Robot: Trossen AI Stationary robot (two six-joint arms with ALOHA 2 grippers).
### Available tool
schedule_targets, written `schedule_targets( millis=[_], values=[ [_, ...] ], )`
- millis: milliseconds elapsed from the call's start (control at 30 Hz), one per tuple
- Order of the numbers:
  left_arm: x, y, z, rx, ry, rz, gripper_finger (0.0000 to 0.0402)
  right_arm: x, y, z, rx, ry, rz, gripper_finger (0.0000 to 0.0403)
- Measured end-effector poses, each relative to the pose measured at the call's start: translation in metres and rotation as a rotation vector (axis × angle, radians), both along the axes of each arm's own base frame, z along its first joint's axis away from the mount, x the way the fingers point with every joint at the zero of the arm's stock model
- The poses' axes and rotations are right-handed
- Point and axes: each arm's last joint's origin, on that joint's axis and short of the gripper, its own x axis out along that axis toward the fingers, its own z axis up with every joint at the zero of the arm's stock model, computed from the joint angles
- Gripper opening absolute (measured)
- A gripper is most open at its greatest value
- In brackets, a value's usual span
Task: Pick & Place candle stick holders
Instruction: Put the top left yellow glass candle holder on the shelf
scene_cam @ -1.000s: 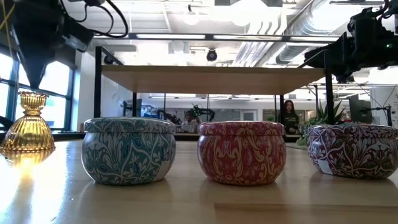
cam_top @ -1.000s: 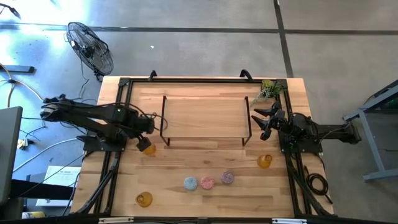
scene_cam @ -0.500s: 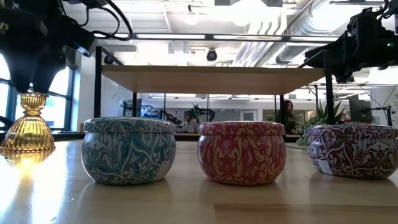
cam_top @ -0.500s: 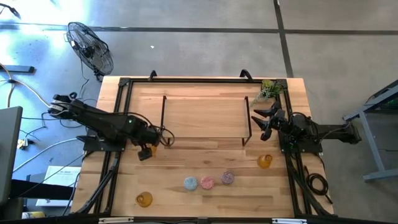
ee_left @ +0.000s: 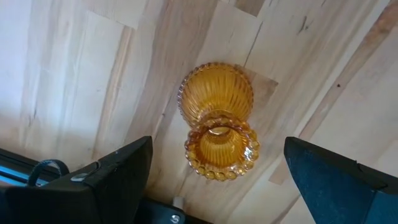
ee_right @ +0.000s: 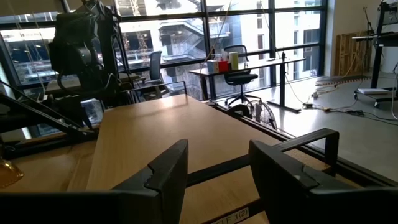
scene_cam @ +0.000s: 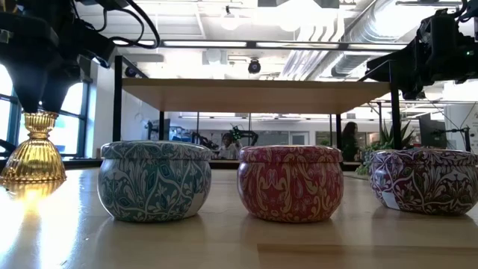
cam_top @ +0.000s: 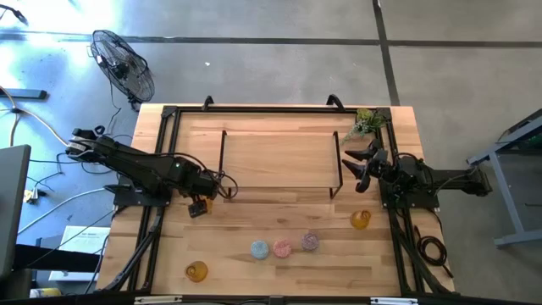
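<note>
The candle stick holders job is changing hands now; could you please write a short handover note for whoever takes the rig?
Left gripper: open, straddling an upright amber holder by the shelf's front left leg; nothing gripped yet.
Right gripper: parted, empty, waiting at the shelf's right end.
Other amber holders: one at the front left, one at the right.
Blue, pink and purple lidded tins stand in a row at the front centre.
Done: no holder appears placed on the shelf.
Left: probably all three amber holders.
</note>
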Motion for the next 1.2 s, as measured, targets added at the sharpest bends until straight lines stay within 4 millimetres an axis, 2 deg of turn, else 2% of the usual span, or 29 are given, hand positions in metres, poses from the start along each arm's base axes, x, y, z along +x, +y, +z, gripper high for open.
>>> schedule_targets(
  millis=[600, 867, 1200],
  values=[
    [0.0, 0.001, 0.0, 0.039, -0.013, 0.028, 0.0358, 0.0, 0.0, 0.0, -0.001, 0.004, 0.011, 0.0165],
    [-0.006, 0.001, -0.018, 0.0, 0.046, 0.053, 0.0358, 0.0, 0.0, 0.0, -0.003, 0.005, 0.012, 0.0165],
    [-0.005, 0.002, -0.019, 0.03, 0.021, 0.05, 0.0358, 0.0, 0.0, 0.0, -0.008, 0.007, 0.011, 0.0165]
  ],
)
